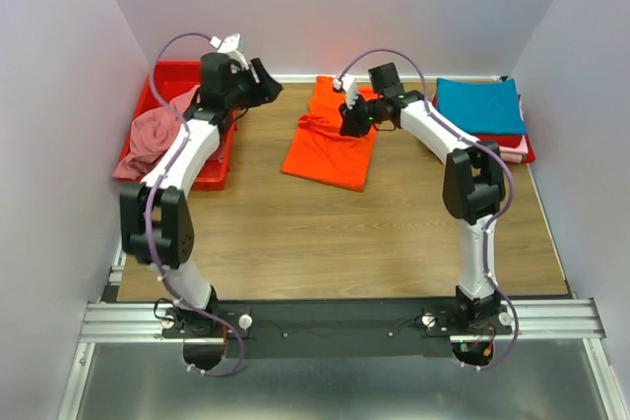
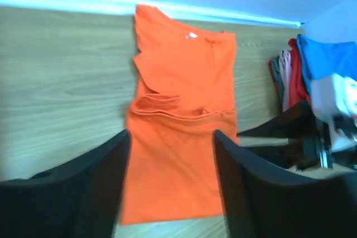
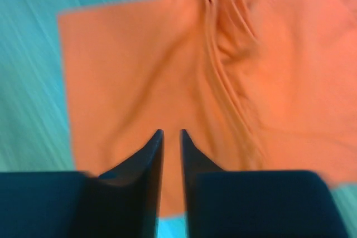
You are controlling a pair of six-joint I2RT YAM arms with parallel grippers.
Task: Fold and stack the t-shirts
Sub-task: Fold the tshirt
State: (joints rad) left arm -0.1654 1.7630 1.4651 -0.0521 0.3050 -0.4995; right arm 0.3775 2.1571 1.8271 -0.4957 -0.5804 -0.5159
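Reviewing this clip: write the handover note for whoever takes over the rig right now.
Left gripper: open, empty, raised by the red bin.
Right gripper: nearly shut, no cloth between its fingers, just above the orange shirt, which lies partly folded mid-table.
Dusty pink shirt: bunched in the bin.
Done: folded stack at far right, teal on top.
Left: finish orange, stack it, then pink.

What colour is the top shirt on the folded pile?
The top shirt is teal blue, clearest in top external view.

Matt cloth orange t-shirt (image 1: 330, 150) on smooth wood-grain table (image 1: 345, 243)
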